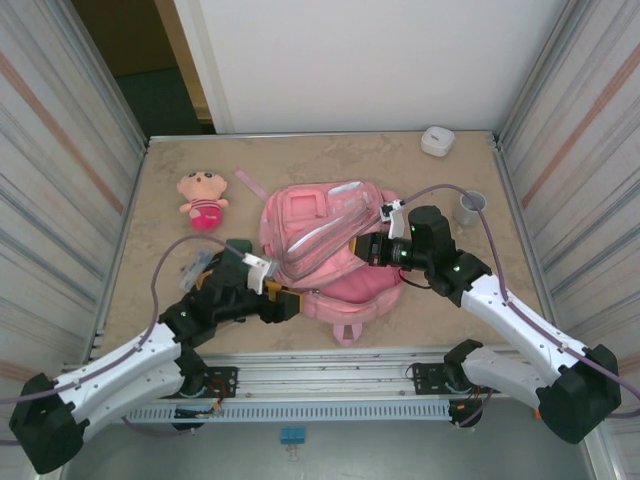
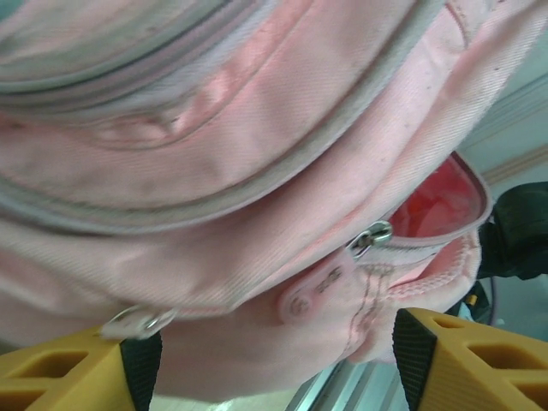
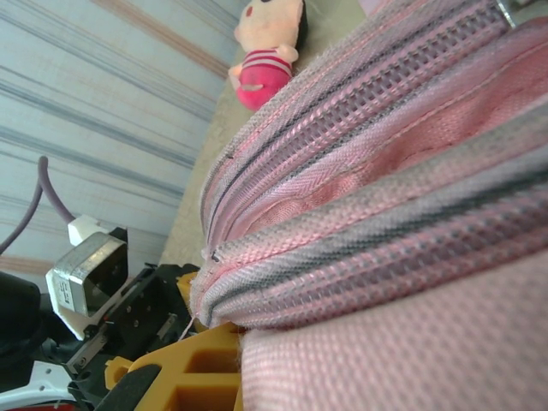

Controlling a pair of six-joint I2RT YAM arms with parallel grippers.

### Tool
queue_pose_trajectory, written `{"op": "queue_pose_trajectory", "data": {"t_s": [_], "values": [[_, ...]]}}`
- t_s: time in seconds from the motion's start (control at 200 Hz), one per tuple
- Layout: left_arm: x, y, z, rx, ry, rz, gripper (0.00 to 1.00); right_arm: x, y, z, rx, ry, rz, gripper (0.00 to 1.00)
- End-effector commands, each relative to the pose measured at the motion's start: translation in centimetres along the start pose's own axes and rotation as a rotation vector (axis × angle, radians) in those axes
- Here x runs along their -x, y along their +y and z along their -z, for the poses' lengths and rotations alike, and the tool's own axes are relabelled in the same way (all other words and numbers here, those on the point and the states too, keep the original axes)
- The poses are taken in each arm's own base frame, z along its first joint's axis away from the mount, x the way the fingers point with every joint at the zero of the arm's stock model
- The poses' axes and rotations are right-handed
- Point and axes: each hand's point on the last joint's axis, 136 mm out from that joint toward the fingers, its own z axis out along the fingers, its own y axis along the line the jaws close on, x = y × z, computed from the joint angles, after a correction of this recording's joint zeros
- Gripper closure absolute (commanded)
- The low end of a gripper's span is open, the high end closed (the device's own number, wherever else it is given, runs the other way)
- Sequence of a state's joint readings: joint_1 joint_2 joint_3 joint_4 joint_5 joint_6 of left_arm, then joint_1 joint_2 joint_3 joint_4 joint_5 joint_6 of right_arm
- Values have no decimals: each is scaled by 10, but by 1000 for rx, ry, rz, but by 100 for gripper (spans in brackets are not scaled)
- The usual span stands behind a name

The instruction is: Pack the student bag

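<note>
The pink student bag (image 1: pixel 325 250) lies flat in the middle of the table, zipped pockets facing up. My left gripper (image 1: pixel 288 305) is at its near-left corner. In the left wrist view its yellow fingers (image 2: pixel 141 368) stand wide apart, open, with the bag's bulging corner (image 2: pixel 274 334) between them. A silver zip pull (image 2: pixel 370 237) sits at the mouth of an open pocket (image 2: pixel 437 205). My right gripper (image 1: pixel 364 250) presses into the bag's right side. The bag's zip bands (image 3: pixel 385 171) cover one of its fingers, while the other yellow finger (image 3: pixel 193 368) shows beneath the fabric.
A small plush doll (image 1: pixel 203 198) in a pink dress lies left of the bag, beside a loose pink strap (image 1: pixel 248 183). A grey cup (image 1: pixel 468 208) and a white case (image 1: pixel 437 140) sit at the back right. Striped walls close in both sides.
</note>
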State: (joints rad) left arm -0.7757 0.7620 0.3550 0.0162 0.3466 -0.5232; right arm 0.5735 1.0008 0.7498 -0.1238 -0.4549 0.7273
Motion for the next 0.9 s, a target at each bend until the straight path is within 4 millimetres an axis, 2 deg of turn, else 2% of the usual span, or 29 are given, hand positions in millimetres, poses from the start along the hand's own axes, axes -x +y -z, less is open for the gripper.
{"op": "queue_pose_trajectory", "data": {"t_s": [0.0, 0.16, 0.286, 0.441, 0.586, 0.717, 0.847, 0.897], "values": [[9, -19, -6, -101, -8, -18, 27, 33, 44, 14, 134, -99, 68, 99], [11, -32, -15, -155, 11, -59, 35, 33, 45, 14, 139, -98, 68, 100], [10, -45, -20, -185, 42, -103, 37, 34, 44, 14, 134, -106, 67, 100], [11, -55, -25, -212, 46, -120, 53, 34, 45, 14, 137, -107, 67, 100], [9, -45, -26, -158, 48, -120, 68, 33, 43, 13, 129, -104, 67, 100], [12, -37, -25, -103, 29, -124, 85, 33, 43, 14, 128, -103, 70, 100], [9, -7, -20, 65, 39, -111, 98, 34, 47, 18, 140, -102, 79, 100], [6, 7, -16, 142, 45, -103, 100, 36, 51, 22, 147, -101, 91, 100]]}}
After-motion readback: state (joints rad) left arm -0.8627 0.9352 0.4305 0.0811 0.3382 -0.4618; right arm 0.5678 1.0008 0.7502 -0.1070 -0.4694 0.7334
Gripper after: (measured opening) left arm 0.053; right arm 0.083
